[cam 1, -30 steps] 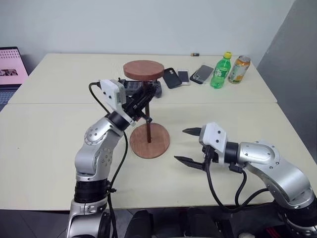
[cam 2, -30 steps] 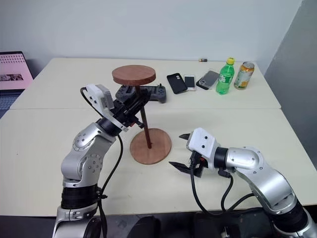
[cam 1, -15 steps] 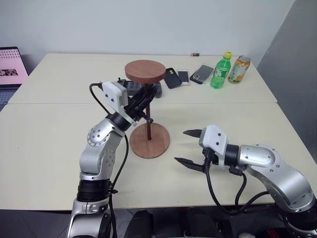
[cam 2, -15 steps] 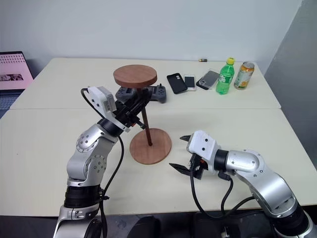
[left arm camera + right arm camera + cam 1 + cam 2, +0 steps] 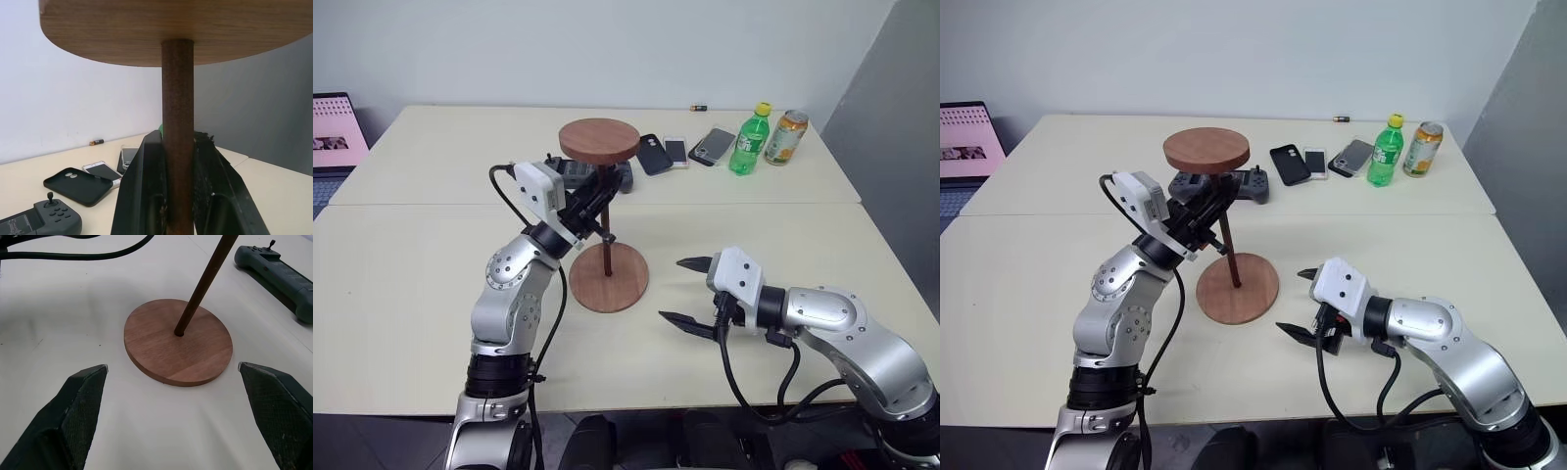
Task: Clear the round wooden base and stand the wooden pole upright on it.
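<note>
The wooden pole [image 5: 606,250] stands in the round wooden base [image 5: 608,277]; my left gripper [image 5: 597,207] clenches its rod, hiding part; right gripper [image 5: 686,292] spread, empty.

Wooden pole [image 5: 604,231] now about as upright as 1 s ago, disc end in about the same place.

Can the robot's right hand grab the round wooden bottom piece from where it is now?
Probably yes. The right gripper is open, its fingers spread above bare table, short of the round wooden base. The wooden pole standing in its middle shouldn't block the near edge.
</note>
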### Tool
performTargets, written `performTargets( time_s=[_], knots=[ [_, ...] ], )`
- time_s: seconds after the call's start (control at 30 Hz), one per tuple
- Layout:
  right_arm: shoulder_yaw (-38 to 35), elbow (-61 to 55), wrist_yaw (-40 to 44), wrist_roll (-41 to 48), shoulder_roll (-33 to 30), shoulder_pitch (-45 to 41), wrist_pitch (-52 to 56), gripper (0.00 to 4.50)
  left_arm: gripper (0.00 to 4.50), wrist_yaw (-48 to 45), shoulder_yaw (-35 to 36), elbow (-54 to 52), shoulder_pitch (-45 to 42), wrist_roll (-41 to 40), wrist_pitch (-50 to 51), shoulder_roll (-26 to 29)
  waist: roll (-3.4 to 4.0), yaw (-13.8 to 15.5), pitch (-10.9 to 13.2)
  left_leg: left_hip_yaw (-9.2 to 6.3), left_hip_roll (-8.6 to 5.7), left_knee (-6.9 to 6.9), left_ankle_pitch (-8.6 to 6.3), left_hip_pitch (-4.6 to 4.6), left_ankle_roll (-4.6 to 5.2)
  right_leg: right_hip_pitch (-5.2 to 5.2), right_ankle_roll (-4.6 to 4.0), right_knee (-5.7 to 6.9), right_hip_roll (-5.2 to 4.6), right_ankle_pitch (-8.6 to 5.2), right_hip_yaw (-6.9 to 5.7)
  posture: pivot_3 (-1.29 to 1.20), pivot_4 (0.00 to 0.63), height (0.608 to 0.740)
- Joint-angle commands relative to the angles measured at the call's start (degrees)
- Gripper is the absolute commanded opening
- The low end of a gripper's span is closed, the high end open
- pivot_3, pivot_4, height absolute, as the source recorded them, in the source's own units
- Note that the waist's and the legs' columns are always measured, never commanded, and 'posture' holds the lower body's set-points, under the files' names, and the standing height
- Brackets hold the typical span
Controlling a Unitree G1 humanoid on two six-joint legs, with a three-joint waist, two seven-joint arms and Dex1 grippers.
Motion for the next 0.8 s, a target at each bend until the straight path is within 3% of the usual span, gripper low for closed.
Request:
performTargets(
  time_s=[0.03, 0.8],
  knots=[
    [-0.50, -2.76, -0.08, 0.59, -0.07, -0.48, 0.00, 4.50, 0.27, 0.45, -0.27, -1.32, 0.00, 0.30, -1.09, -0.28, 0.00, 0.00, 0.00, 0.00, 0.00, 0.00, 0.00, 0.00, 0.00, 0.00, 0.00, 0.00, 0.00, 0.00, 0.00, 0.00, 0.150, 0.740],
    [-0.02, -3.14, -0.14, 0.95, 0.11, -0.66, 0.76, 4.50, 0.27, 1.98, 0.23, -3.08, 6.63, 1.58, -0.59, 1.88, 0.00, -0.09, -0.03, 0.03, 0.00, -0.07, -0.01, 0.25, 0.01, 0.11, 0.00, 0.00, 0.04, 0.00, 0.13, 0.00, 0.150, 0.740]
  ],
)
